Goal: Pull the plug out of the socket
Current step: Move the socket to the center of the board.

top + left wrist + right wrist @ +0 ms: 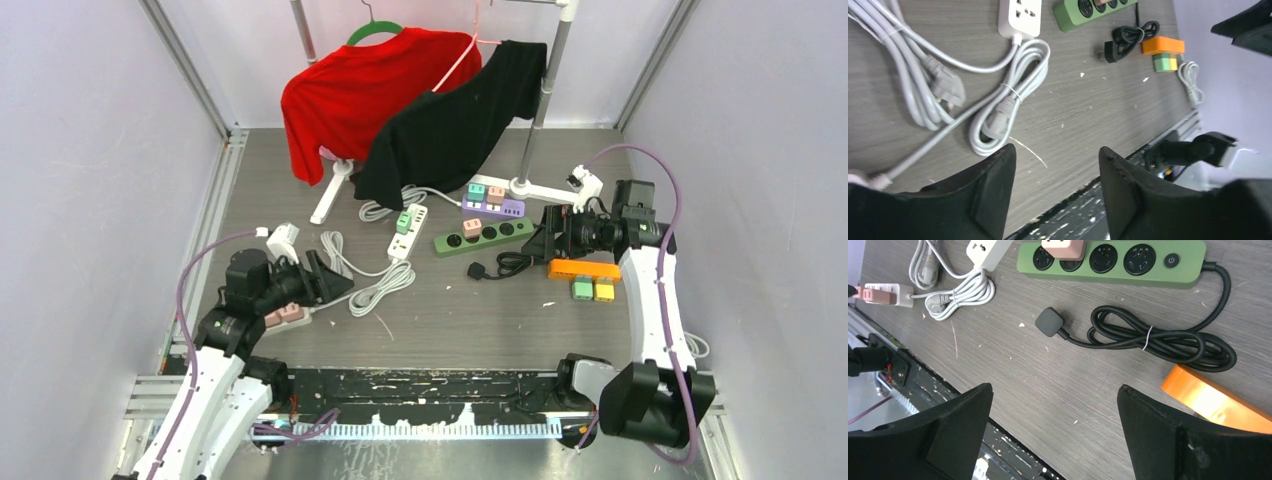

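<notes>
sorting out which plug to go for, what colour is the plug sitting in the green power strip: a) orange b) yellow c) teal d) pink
d: the right wrist view shows a pink plug seated in a socket of the green power strip.

Looks down between the left gripper (1057,195) jaws, parted over bare table (1088,115). Shows bundled white cables (1008,100), white power strip (1020,15), green power strip (1088,11), coiled black cord (1128,37), orange block (1163,46). Pale shape (855,177) at lower left, perhaps a plug, too cropped to tell.
</notes>
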Motion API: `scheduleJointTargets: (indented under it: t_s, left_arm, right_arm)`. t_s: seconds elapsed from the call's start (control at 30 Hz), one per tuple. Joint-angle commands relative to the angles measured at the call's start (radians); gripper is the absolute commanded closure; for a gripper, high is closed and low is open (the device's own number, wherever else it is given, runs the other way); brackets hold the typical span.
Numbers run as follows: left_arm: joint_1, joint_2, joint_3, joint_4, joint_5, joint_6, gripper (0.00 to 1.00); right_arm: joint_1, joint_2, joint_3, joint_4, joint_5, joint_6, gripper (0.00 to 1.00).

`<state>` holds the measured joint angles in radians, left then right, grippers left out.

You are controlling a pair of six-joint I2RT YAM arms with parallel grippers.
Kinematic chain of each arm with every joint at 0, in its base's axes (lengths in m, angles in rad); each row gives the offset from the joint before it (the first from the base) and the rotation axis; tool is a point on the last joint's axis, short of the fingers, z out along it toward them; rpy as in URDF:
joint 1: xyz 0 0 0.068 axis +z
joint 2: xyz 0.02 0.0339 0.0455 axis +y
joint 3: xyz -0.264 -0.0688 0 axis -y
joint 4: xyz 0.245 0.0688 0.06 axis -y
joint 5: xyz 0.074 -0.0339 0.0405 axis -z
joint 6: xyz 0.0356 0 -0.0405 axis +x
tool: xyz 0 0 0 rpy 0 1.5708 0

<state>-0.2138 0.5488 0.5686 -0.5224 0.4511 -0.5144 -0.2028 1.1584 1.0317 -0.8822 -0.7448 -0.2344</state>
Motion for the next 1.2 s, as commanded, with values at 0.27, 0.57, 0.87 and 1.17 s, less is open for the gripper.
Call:
scheduleJointTargets:
  t_s: [0.27,0.57,0.87,1.17]
  left_arm:
    - [-0.229,-0.174,-0.098,0.021,-0.394,-0.552,0.06]
    - [-0.682,0.362,0.275,-0.447,-1.071,-0.673,0.0]
    - [-0.69,0.629,0.426,-0.553,-1.143,-0.765,0.0]
    - [-0.689,0.405,0.223,-0.039,-0.775,0.156,0.08]
  right_arm:
    - [-0.017,-0.089,-0.009,0.024,0.046,-0.043,0.0]
    - [-0.017,-0.119,-0.022,0.029,0.031,-0.045,0.0]
    - [-0.017,-0.132,-0.021,0.021,0.014,-0.046,0.0]
    - [-0.016,-0.131,-0.017,0.017,0.008,-0.044,0.0]
